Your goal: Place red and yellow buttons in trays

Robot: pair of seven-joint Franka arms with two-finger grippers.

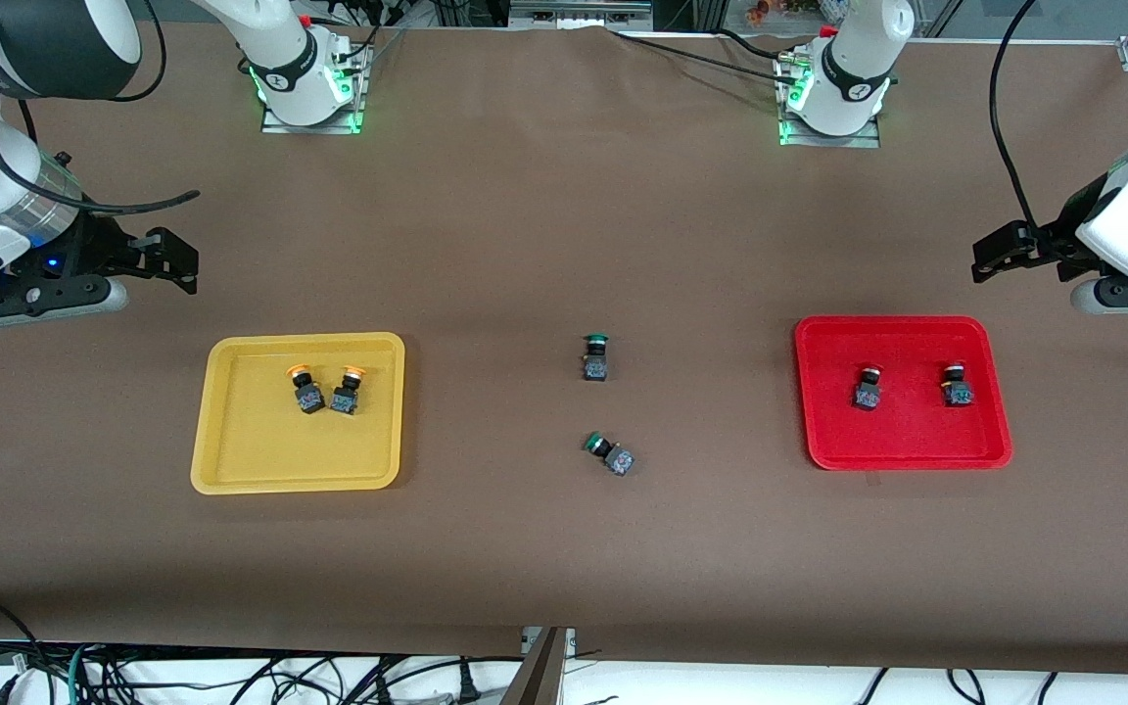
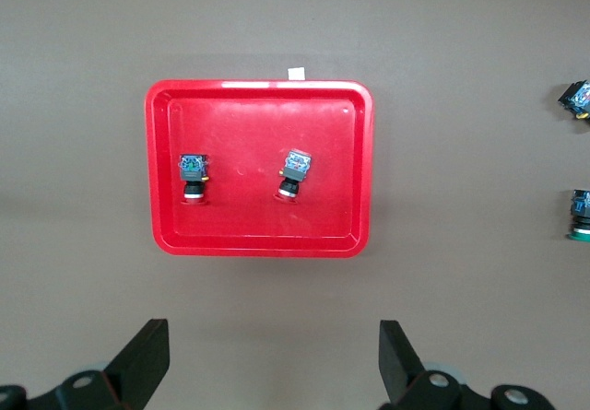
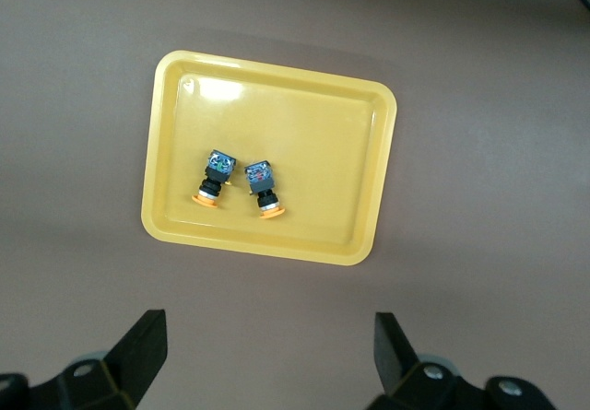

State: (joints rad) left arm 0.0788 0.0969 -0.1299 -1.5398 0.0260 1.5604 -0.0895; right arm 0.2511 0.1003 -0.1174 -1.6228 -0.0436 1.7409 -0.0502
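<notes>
Over the brown cloth, at each end of the table, a gripper hangs in the air.
Left gripper [image 1: 990, 257]: fingers spread wide, holding nothing; over bare cloth near the red tray's corner at the left arm's end. Its two dark fingers [image 2: 143, 359] show in the left wrist view.
Right gripper [image 1: 177, 262]: fingers also apart and empty; over bare cloth near the yellow tray, at the right arm's end.
Red tray [image 1: 819, 431]: flat on the cloth; two red buttons lie in it, well apart, one [image 1: 868, 388] toward the table's middle, the other [image 1: 957, 386] toward the left arm's end.
Yellow tray [image 1: 231, 460]: flat on the cloth; two yellow buttons [image 1: 305, 388] [image 1: 348, 390] lie just beside each other in its middle.
Green buttons: two lie on the cloth between the trays, one [image 1: 595, 357] farther from the front camera, the other [image 1: 609, 453] nearer and tilted.
Surface: a brown cloth [image 1: 544, 225] covers the whole table, smooth, with faint creases.
Room: the arm bases [image 1: 309, 83] [image 1: 833, 93] stand along the top edge with green lights; black cables [image 1: 231, 676] hang below the table's near edge.
</notes>
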